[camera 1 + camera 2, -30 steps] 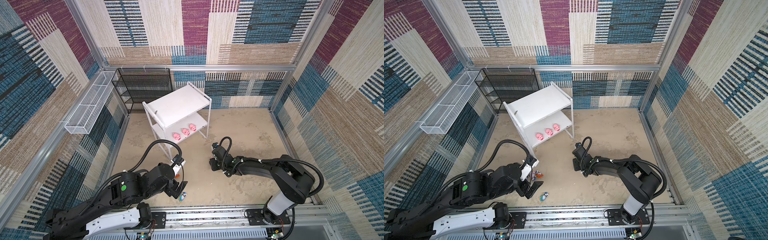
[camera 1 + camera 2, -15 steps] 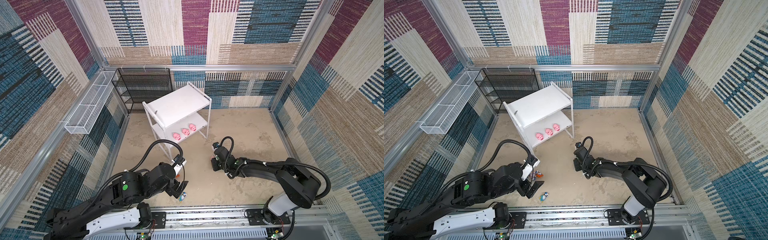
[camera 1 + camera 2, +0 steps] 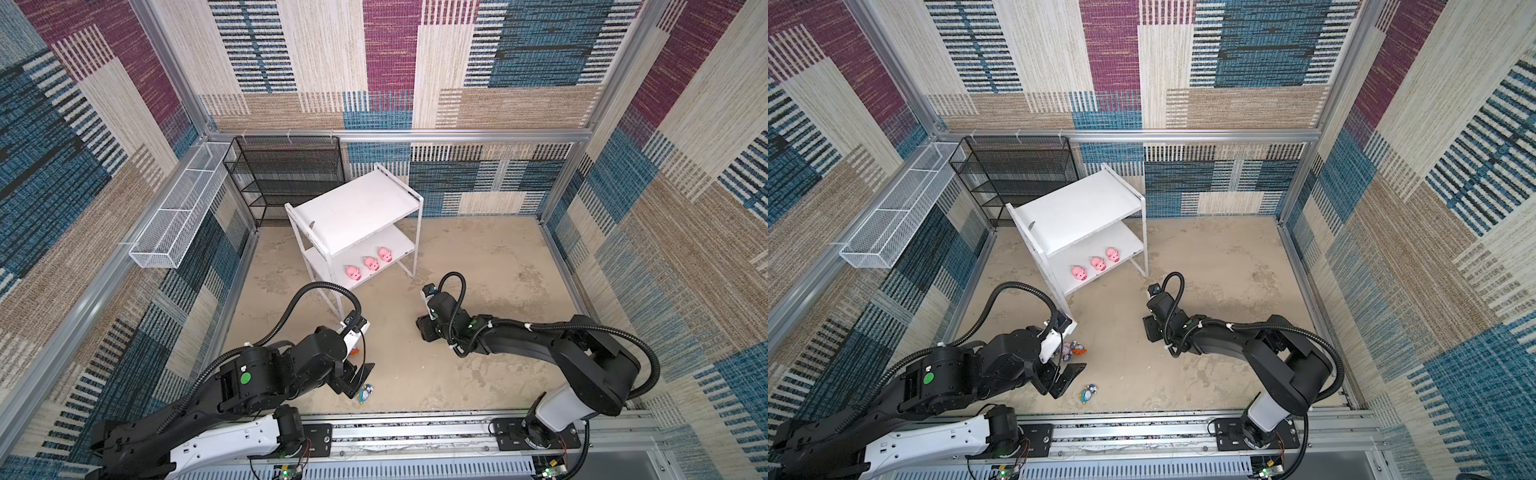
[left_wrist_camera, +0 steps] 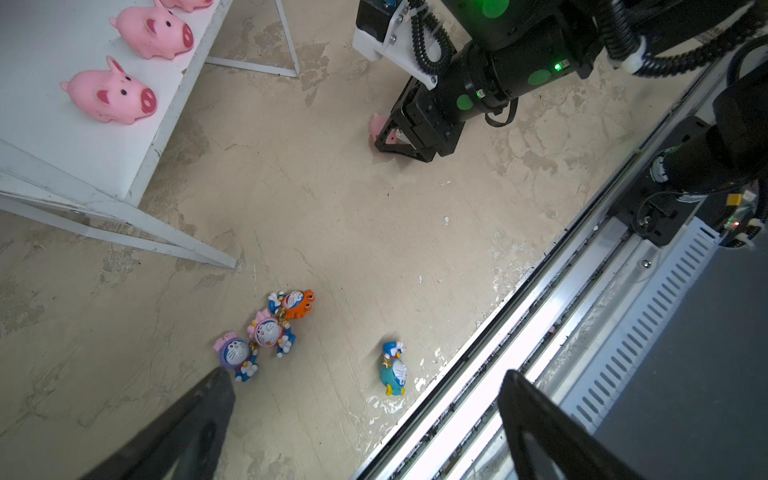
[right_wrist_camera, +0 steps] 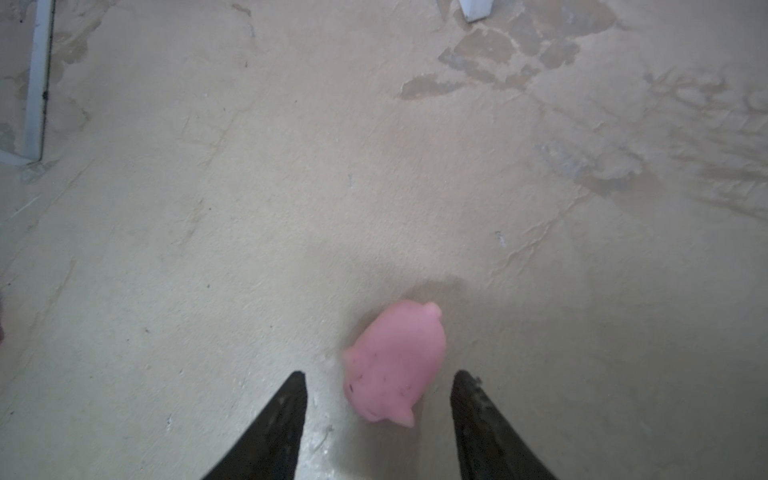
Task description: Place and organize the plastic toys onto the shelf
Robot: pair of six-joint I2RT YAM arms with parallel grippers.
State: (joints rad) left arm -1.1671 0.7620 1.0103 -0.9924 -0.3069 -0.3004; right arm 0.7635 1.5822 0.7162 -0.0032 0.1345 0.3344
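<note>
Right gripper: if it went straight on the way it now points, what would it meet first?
Probably the pink pig, lying on the floor just ahead between the open jaws of the right gripper. Depth is unclear.

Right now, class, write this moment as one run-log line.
shelf: three pigs, lower board | right gripper: open around fourth pig | left gripper: open | figurines: four, on floor

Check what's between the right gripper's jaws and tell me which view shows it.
A pink pig lies on the floor between the right gripper's open jaws, a gap showing on each side. The right wrist view shows it.
</note>
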